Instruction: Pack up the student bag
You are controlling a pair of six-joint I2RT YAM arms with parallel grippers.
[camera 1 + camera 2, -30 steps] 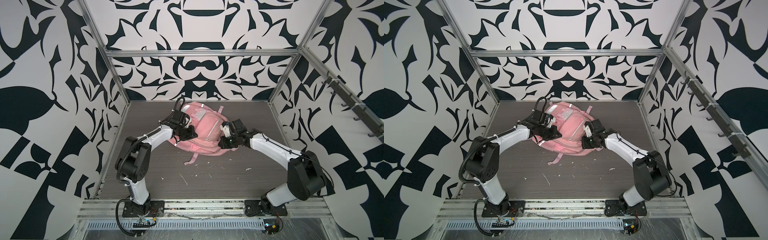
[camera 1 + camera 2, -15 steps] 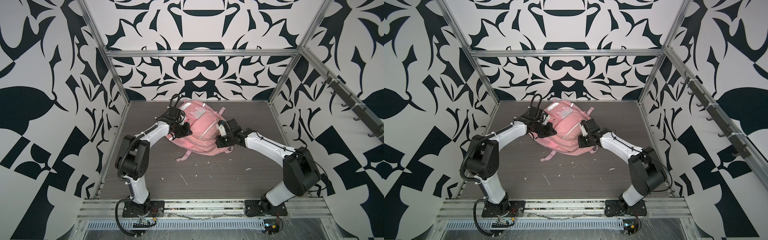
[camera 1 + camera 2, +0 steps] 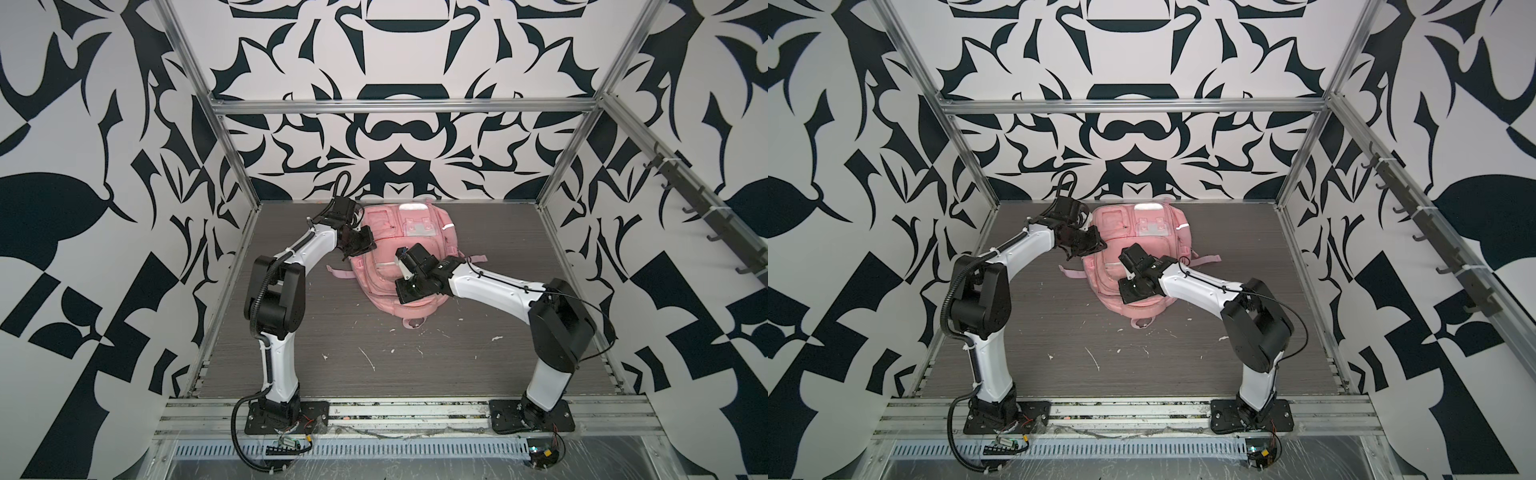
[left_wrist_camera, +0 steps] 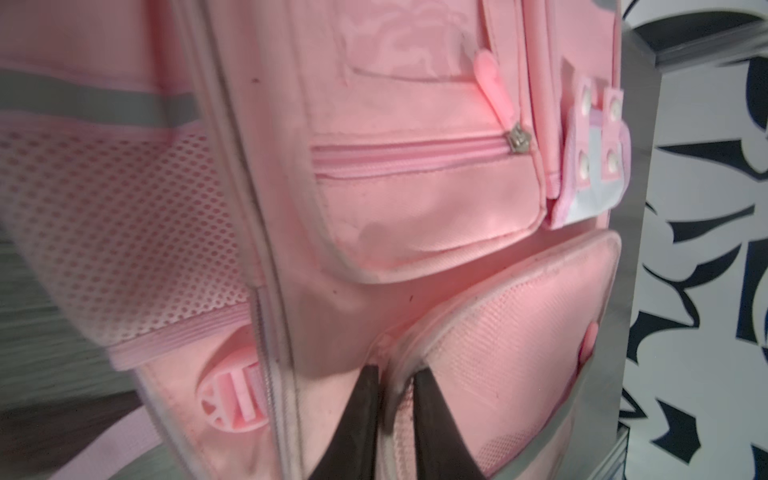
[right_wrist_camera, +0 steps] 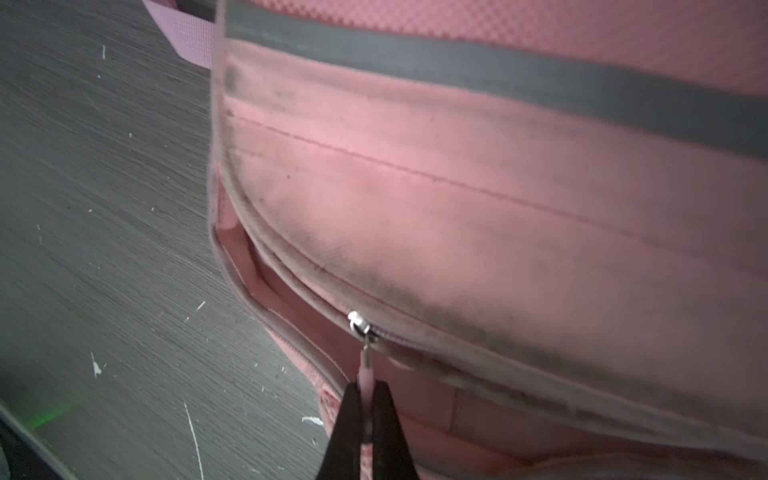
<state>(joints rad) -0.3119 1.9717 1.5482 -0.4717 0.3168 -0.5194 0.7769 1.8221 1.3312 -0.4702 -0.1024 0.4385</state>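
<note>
The student bag [image 3: 415,237] [image 3: 1142,241], a pink backpack, lies at the back of the grey floor in both top views. My left gripper [image 3: 366,246] [image 3: 1097,246] is at its left side. In the left wrist view the jaws [image 4: 397,372] stand slightly apart astride the piped rim of a mesh pocket [image 4: 498,332], with a dark gap beside one finger. My right gripper [image 3: 404,293] [image 3: 1126,293] lies over the bag's near part. In the right wrist view it [image 5: 366,384] is shut on the pink zipper pull [image 5: 365,372], below the metal slider [image 5: 358,324] of a partly open zip.
White scraps [image 3: 368,358] litter the grey floor in front of the bag. A loose pink strap [image 3: 338,272] trails left of the bag. The patterned back wall [image 3: 390,174] stands just behind it, metal frame posts [image 3: 561,166] mark the corners, and a hook rail [image 3: 706,216] runs along the right wall.
The bag has turned. My left gripper went back and its jaws have parted slightly. My right gripper moved left, still holding the zipper pull.
</note>
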